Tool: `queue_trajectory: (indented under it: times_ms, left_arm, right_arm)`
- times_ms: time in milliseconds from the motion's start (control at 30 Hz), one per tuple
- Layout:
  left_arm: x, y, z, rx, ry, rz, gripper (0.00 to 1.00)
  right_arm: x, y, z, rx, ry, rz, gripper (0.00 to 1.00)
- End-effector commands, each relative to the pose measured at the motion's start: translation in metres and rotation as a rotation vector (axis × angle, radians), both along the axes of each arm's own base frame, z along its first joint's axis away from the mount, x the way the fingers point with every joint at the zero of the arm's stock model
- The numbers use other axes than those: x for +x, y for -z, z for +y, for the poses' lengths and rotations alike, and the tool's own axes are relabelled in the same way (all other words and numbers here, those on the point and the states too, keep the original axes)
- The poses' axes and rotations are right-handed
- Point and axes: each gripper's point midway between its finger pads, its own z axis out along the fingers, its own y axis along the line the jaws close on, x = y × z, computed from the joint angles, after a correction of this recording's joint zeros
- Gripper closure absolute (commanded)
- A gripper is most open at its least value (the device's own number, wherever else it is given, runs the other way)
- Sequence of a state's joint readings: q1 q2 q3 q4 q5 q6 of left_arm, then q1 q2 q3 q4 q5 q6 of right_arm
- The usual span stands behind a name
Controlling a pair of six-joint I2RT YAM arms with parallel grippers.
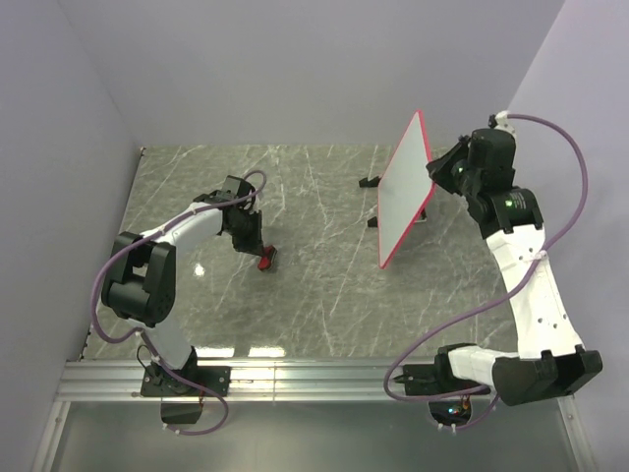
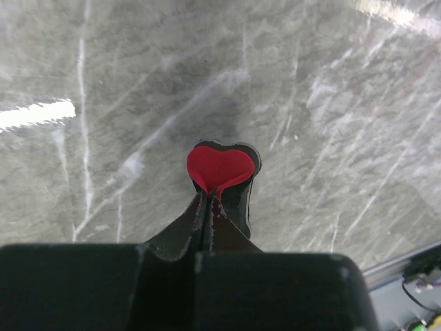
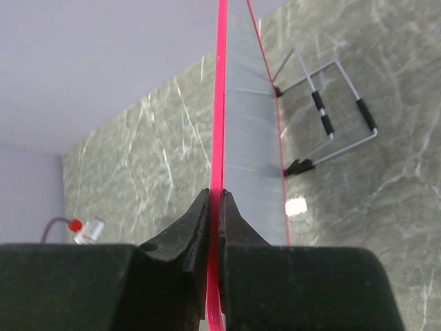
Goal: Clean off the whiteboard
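Observation:
The whiteboard (image 1: 405, 192), white with a thin red-pink rim, is held up off the table and tilted on edge at the back right. No scribbles show on its visible face. My right gripper (image 1: 439, 173) is shut on its right rim. In the right wrist view the rim (image 3: 219, 103) runs straight up between my shut right gripper (image 3: 215, 198). My left gripper (image 1: 257, 246) is shut on the small red eraser (image 1: 266, 259), low over the table left of centre. In the left wrist view the eraser (image 2: 220, 167) sticks out beyond my left gripper (image 2: 209, 196).
A wire stand with black feet (image 1: 371, 183) sits on the grey marble table (image 1: 314, 305) under the board; it also shows in the right wrist view (image 3: 331, 124). Pale walls close in the left, back and right. A metal rail (image 1: 295, 379) runs along the near edge.

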State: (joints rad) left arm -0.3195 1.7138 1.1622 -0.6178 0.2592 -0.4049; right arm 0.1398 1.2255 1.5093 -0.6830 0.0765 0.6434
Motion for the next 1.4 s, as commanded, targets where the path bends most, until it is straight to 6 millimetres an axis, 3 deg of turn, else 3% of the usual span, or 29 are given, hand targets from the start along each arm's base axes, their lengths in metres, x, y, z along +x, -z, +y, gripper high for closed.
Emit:
queue_trajectory:
  times_ms: [0,167,367,467,500,567,600,633,667,767,800,1067,1367]
  left_arm:
    - [0.006,-0.002,0.007,0.036,-0.003,-0.051,1.00]
    - [-0.006,0.024,0.009,0.036,-0.019,-0.004,1.00]
    - [-0.009,0.042,0.003,0.009,-0.019,0.041,1.00]
    - [-0.005,0.047,0.002,0.015,-0.015,0.055,1.00]
    - [-0.002,0.047,0.002,0.019,-0.014,0.050,1.00]
    - [-0.002,0.050,0.002,0.028,-0.013,0.059,1.00]
    - [-0.002,0.050,0.003,0.029,-0.013,0.060,1.00]
    - [-0.002,0.052,0.003,0.032,-0.018,0.061,1.00]
    - [-0.002,0.052,0.003,0.029,-0.020,0.060,1.00]
    - [-0.006,0.056,0.003,0.026,-0.024,0.071,1.00]
    - [-0.007,0.057,0.003,0.026,-0.025,0.076,1.00]
    - [-0.004,0.052,0.003,0.028,-0.021,0.068,1.00]
    - [-0.006,0.051,0.002,0.021,-0.028,0.071,1.00]
  right_arm:
    - [-0.009,-0.050,0.011,0.040,-0.073,-0.225,1.00]
    - [-0.032,-0.039,0.008,0.027,-0.078,-0.208,1.00]
    - [-0.028,-0.023,0.005,-0.015,-0.083,-0.168,1.00]
    - [-0.036,-0.003,0.003,-0.044,-0.093,-0.109,1.00]
    - [-0.039,0.016,0.003,-0.047,-0.097,-0.071,1.00]
    - [-0.055,0.028,0.001,-0.042,-0.095,-0.063,1.00]
    - [-0.063,0.056,0.004,-0.033,-0.117,-0.003,1.00]
    - [-0.072,0.061,0.005,-0.026,-0.124,-0.003,1.00]
    - [-0.079,0.087,0.005,-0.018,-0.124,0.055,1.00]
    - [-0.092,0.112,0.012,0.017,-0.155,0.094,1.00]
    - [-0.096,0.131,0.013,0.023,-0.163,0.131,1.00]
    - [-0.103,0.180,0.016,0.013,-0.191,0.229,1.00]
    - [-0.095,0.202,0.018,0.017,-0.194,0.255,1.00]
